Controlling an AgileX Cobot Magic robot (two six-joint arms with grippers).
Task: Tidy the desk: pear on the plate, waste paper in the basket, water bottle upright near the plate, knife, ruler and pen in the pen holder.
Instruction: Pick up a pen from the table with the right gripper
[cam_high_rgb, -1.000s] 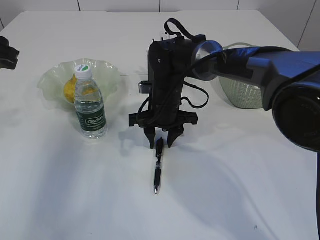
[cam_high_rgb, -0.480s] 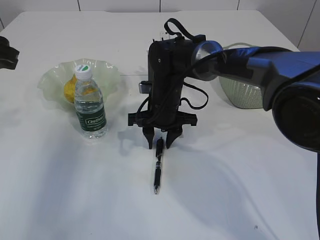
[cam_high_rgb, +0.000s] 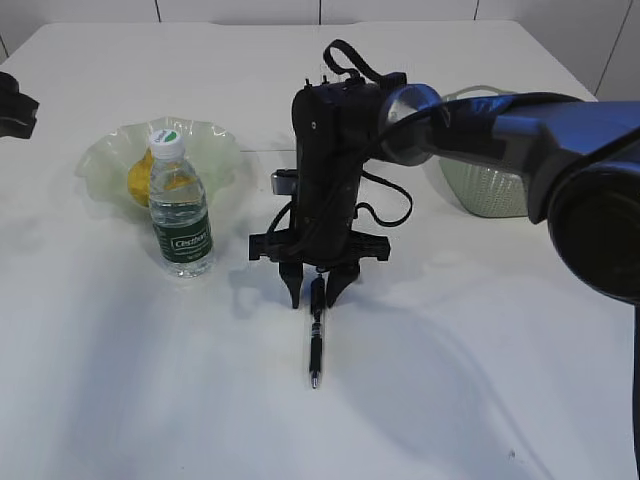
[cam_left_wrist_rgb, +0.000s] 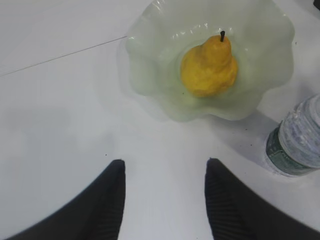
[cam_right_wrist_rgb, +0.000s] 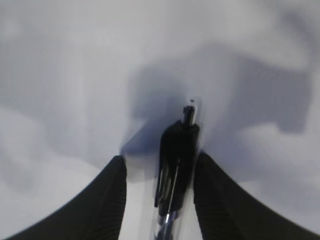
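Now the right gripper (cam_high_rgb: 317, 293) has shifted slightly over the pen (cam_high_rgb: 315, 335), jaws parted astride its cap end and not yet clenched, the pen lying flat on the desk (cam_high_rgb: 450, 400) right of the upright water bottle (cam_high_rgb: 180, 212), so the pick looks imminent.

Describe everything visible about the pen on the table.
The slim black pen with a silver tip lies flat on the white desk, tip toward the camera, clip end away. That clip end sits between the open fingers of the right end effector, which straddles it; no contact is evident.
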